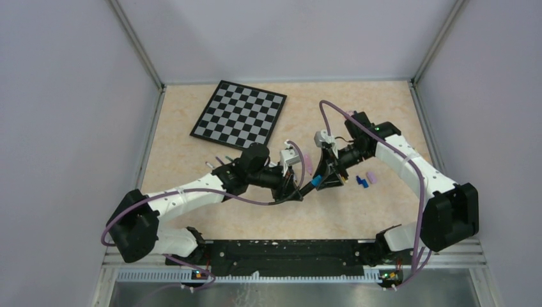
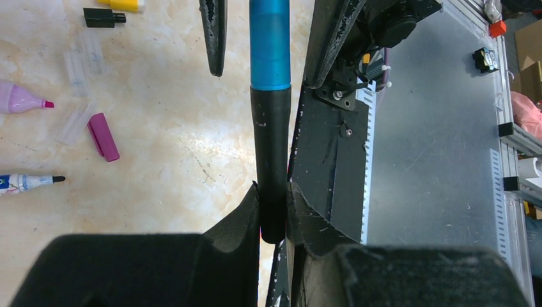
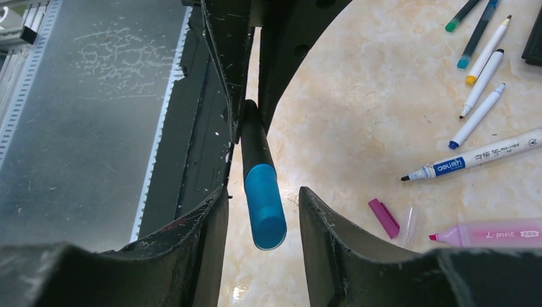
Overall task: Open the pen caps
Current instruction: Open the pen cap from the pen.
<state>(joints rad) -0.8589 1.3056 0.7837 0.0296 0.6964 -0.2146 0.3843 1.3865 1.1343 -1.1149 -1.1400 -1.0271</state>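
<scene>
Left wrist view: the left gripper is clamped narrow on the black barrel of a pen. The pen runs straight toward 12 o'clock and ends in a blue cap, which is on the pen. The right gripper reaches in from 12 o'clock and flanks that cap. Its fingers stand off the cap with a gap on each side, so it is partly open and grips nothing.

On the worktop at 9 o'clock lie a loose magenta cap, a pink highlighter and a white marker, both with bare tips. A black cap lies at 11 o'clock.

Seen from the top external camera, the two grippers meet mid-worktop. The chessboard is at 11 o'clock from them, and small blue caps lie near at 3 o'clock.
</scene>
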